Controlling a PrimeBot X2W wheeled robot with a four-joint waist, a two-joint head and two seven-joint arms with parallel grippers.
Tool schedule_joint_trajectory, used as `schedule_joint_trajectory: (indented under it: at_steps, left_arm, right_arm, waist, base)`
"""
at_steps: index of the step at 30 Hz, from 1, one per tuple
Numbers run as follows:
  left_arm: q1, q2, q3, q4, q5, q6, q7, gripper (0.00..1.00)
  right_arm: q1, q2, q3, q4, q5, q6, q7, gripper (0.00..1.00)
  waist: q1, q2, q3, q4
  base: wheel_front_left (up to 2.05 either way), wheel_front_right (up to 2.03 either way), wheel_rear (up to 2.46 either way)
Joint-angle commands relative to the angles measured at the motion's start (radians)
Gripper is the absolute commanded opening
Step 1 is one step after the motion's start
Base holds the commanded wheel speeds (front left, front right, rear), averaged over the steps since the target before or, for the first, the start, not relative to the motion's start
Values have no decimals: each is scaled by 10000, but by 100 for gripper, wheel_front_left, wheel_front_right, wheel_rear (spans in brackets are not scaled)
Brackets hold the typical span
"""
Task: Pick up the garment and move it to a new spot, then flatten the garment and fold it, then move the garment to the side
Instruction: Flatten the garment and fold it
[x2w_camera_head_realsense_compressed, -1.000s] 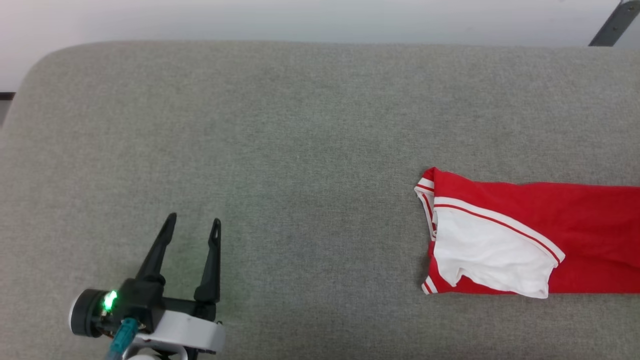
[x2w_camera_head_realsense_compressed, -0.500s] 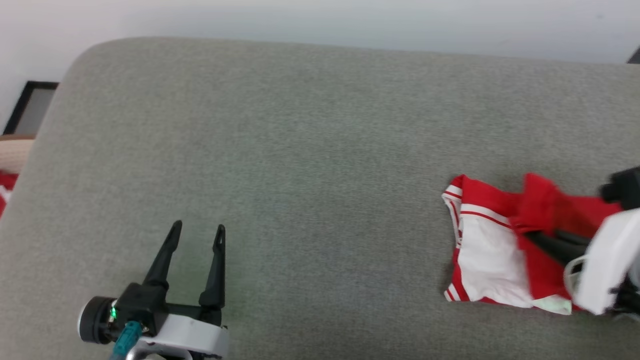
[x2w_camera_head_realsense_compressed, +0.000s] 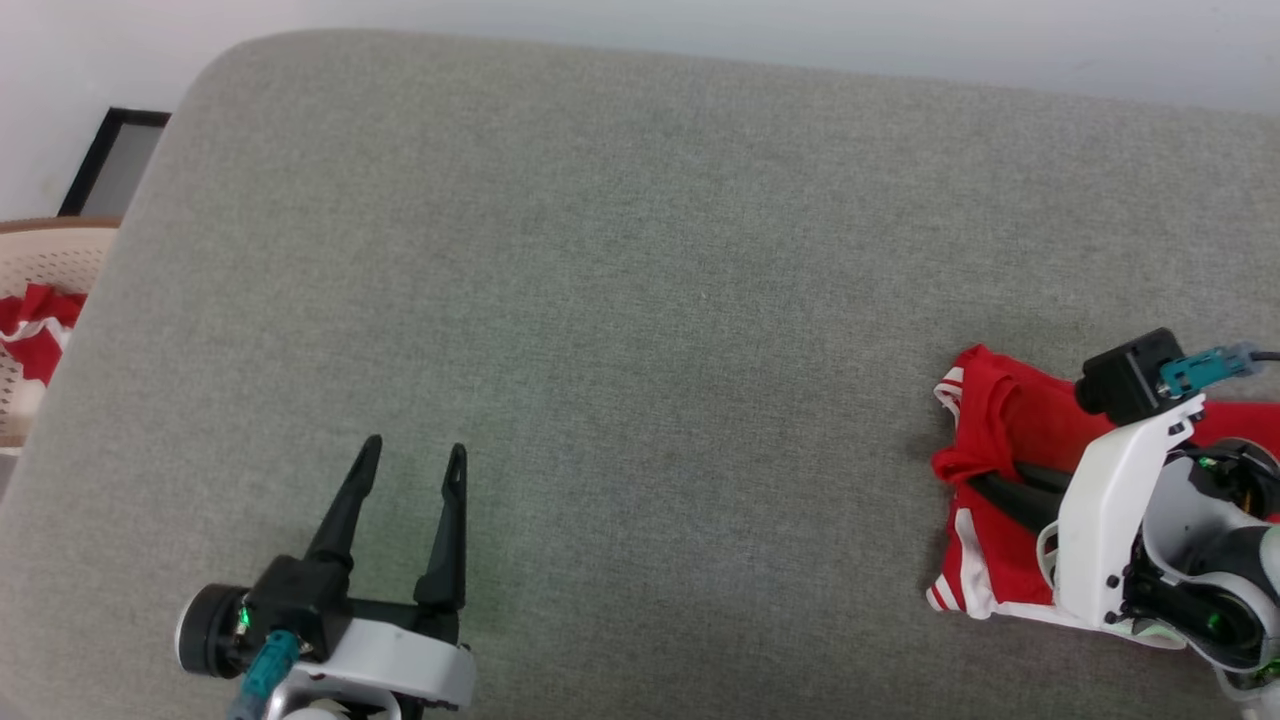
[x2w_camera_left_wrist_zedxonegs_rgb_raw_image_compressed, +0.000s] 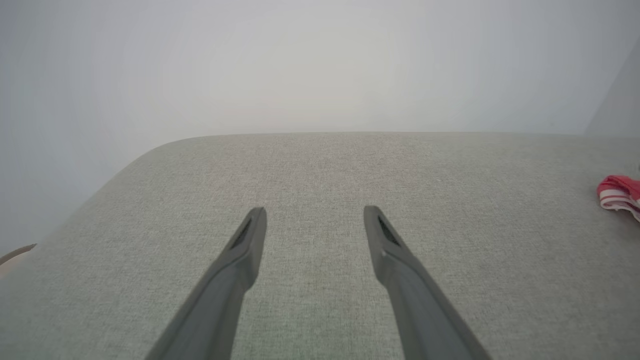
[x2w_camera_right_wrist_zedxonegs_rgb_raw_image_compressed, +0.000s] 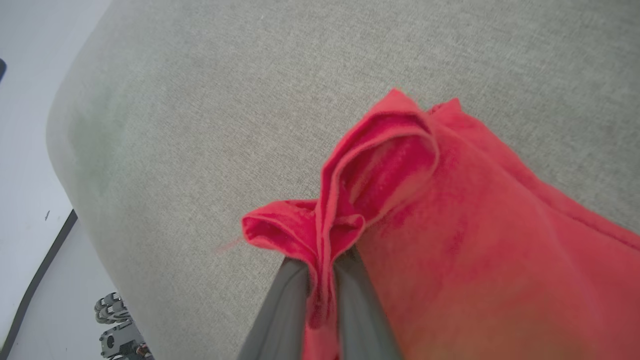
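Right wrist view shows right gripper (x2w_camera_right_wrist_zedxonegs_rgb_raw_image_compressed: 322, 260) clamped on the garment (x2w_camera_right_wrist_zedxonegs_rgb_raw_image_compressed: 450, 225), perhaps its hem; left gripper (x2w_camera_head_realsense_compressed: 412, 458) gapes.

Left gripper (x2w_camera_left_wrist_zedxonegs_rgb_raw_image_compressed: 314, 210) up from the bottom edge: two long dark grey fingers (x2w_camera_left_wrist_zedxonegs_rgb_raw_image_compressed: 240, 265), spread wide, bare cloth between the tips. Below and beyond: flat grey-green woven fabric cushion (x2w_camera_left_wrist_zedxonegs_rgb_raw_image_compressed: 450, 165), far-left corner rounded. Contact with the cushion: can't tell. Far right edge, well apart from the fingers: small bunched bit of red garment with red-and-white striped trim (x2w_camera_left_wrist_zedxonegs_rgb_raw_image_compressed: 619, 192), lying on the cushion. Plain pale wall (x2w_camera_left_wrist_zedxonegs_rgb_raw_image_compressed: 320, 60) behind. Thin curved beige sliver (x2w_camera_left_wrist_zedxonegs_rgb_raw_image_compressed: 17, 250) at lower left.
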Motion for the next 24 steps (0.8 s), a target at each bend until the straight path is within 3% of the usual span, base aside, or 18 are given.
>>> schedule_joint_trajectory:
  at_steps: [1, 2, 3, 4, 15, 24]
  left_arm:
    - [-62, -23, 10, 36, 27, -19, -13, 100]
    - [-34, -25, 17, 69, 16, -20, -13, 100]
    - [-19, -25, 5, 86, -50, -20, -13, 100]
    - [18, -25, 10, 128, -133, -21, -13, 100]
    - [296, 349, 9, 531, -432, -21, -13, 100]
    - [443, 493, -132, 909, -652, -21, -13, 100]
  right_arm:
    - [-77, -11, 119, 74, -65, -12, -134, 7]
    - [-106, -34, 233, 96, -77, -12, -281, 32]
    - [-131, -47, 309, 127, -44, -12, -451, 74]
    - [-114, -66, 323, 214, 44, -12, -602, 100]
    - [-178, -622, 252, 535, 743, -12, -2144, 100]
    - [-108, -797, 408, 1831, 1043, -12, -4699, 100]
  waist:
    - [0, -1, -19, -17]
    - [0, -1, -51, -48]
    - [0, -1, -102, -84]
    - [0, -1, -163, -124]
    - [0, -1, -975, -936]
    - [0, -1, -1519, -1589]
  base:
    - [0, 0, 0]
    - [0, 0, 0]
    - [0, 0, 0]
    - [0, 0, 0]
    - [0, 0, 0]
    - [0, 0, 0]
